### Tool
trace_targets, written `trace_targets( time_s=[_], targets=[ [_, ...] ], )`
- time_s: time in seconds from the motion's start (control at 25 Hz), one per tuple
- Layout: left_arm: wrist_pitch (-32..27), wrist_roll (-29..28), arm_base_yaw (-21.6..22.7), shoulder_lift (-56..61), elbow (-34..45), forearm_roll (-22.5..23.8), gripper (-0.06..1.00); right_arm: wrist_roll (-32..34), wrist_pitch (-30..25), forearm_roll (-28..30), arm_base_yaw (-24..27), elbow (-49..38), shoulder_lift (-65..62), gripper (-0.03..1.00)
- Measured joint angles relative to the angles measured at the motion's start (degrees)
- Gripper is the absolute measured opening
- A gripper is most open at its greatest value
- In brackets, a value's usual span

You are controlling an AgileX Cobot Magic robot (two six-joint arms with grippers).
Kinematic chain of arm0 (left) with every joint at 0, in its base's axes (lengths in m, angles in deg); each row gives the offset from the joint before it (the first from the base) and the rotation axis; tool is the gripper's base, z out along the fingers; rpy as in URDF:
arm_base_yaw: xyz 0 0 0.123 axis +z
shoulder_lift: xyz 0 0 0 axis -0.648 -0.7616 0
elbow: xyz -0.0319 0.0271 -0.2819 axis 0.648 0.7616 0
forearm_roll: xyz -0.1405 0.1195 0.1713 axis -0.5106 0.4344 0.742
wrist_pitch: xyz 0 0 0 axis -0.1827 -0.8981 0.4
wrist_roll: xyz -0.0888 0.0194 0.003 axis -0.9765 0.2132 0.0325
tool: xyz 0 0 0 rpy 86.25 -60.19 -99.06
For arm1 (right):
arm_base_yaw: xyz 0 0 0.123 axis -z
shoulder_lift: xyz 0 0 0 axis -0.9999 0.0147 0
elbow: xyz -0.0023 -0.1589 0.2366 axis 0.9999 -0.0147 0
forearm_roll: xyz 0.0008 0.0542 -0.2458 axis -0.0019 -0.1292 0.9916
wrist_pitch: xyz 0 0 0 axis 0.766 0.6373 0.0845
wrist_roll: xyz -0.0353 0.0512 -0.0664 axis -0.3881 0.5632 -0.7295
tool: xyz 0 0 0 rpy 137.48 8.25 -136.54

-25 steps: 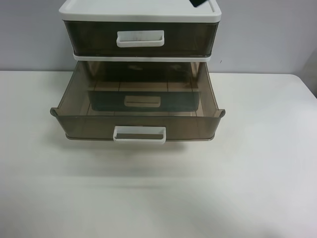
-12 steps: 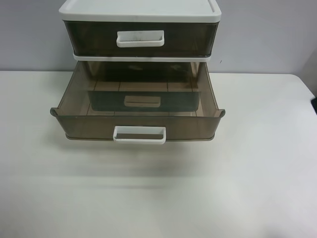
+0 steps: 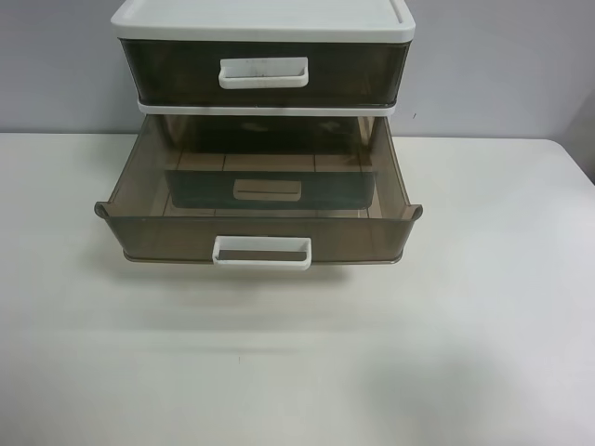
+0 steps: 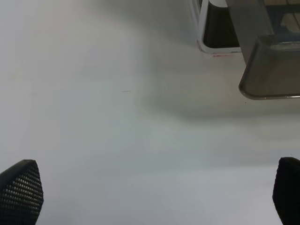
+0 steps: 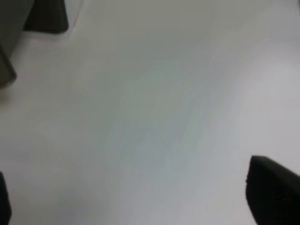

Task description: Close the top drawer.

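Both hands are spread wide and empty over the white desk (image 3: 483, 353): left hand (image 4: 154, 197), right hand (image 5: 136, 197). The wide translucent smoky-brown plastic top drawer (image 3: 263, 70) with its scuffed white loop handle already sits flush in the white cabinet, seemingly shut; only a square push on its front could remain. Neither arm shows in the high view.

Lab-style test bench: bare white table (image 3: 483, 307), plain grey wall (image 3: 502, 65), lone plastic drawer unit (image 3: 263, 19)
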Motion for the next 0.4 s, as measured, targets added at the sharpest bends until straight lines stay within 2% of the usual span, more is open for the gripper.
trace_targets(
  time_s=[0.16,0.4],
  targets=[
    [0.0,0.0,0.0,0.0,0.0,0.0,0.99,0.1,2.0,0.1,1.3,-1.1,-2.4,0.98],
    [0.0,0.0,0.0,0.0,0.0,0.0,0.99,0.4,2.0,0.1,1.7,-1.2,-2.4,0.98]
  ],
)
